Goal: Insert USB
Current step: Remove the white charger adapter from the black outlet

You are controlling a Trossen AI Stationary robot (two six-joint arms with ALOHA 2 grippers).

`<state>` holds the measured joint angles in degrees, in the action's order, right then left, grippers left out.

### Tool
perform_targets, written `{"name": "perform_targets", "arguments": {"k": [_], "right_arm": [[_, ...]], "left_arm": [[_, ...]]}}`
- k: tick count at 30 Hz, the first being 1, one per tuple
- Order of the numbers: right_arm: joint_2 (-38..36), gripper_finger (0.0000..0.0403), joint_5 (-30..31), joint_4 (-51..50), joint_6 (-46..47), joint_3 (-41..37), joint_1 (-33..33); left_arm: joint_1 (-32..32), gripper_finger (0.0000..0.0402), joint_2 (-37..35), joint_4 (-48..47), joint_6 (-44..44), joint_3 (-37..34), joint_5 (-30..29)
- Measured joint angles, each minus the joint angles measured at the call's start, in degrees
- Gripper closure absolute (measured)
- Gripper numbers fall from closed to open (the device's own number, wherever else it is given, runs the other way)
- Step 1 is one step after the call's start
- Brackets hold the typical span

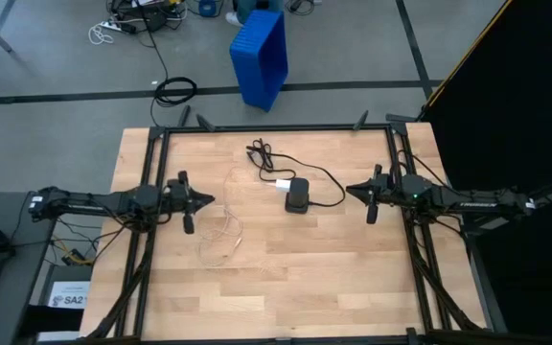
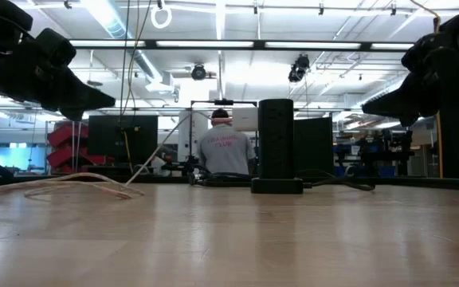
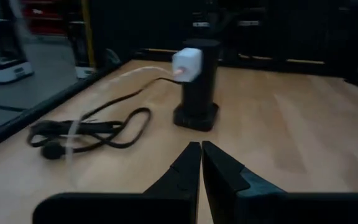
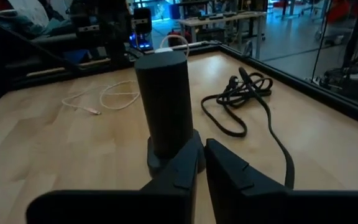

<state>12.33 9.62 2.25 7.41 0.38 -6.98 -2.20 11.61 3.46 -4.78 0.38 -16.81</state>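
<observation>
**Both grippers closed and empty, either side of the charging tower**

Left gripper (image 1: 202,200): jaws together, holding nothing, raised above the desk (image 1: 353,278) and aimed at the tower. Right gripper (image 1: 353,189): jaws together, empty, likewise facing inward. Black charging tower (image 1: 297,195): upright on its base near desk centre, long axis vertical, white adapter (image 1: 282,184) plugged into the side toward the left arm. White USB cable (image 1: 220,235): loose loops flat on the desk near the left gripper. Black power cord (image 1: 274,160): coiled behind the tower
</observation>
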Motion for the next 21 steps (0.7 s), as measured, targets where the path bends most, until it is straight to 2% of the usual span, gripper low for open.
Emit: {"name": "perform_targets", "arguments": {"k": [4, 10, 17, 21], "right_arm": [[1.27, 0.0394, 2.26, 5.22, 0.97, 0.00, 0.00], [7.07, 0.0402, 1.58, 16.03, -3.13, 0.97, 0.92], [21.84, 0.0396, 2.39, 32.98, -7.98, 1.42, 1.36], [29.78, 0.0380, 2.37, 35.81, -8.61, 4.58, 1.36]], "left_arm": [[0.02, 0.0401, 0.19, 5.27, 0.25, 0.02, -5.83], [0.02, 0.0395, 5.02, 12.81, 6.22, 4.10, -6.37], [0.02, 0.0339, 22.26, 28.47, 10.74, 7.30, -6.41], [0.02, 0.0298, 33.39, 38.12, 12.28, 7.92, -6.37]]}}
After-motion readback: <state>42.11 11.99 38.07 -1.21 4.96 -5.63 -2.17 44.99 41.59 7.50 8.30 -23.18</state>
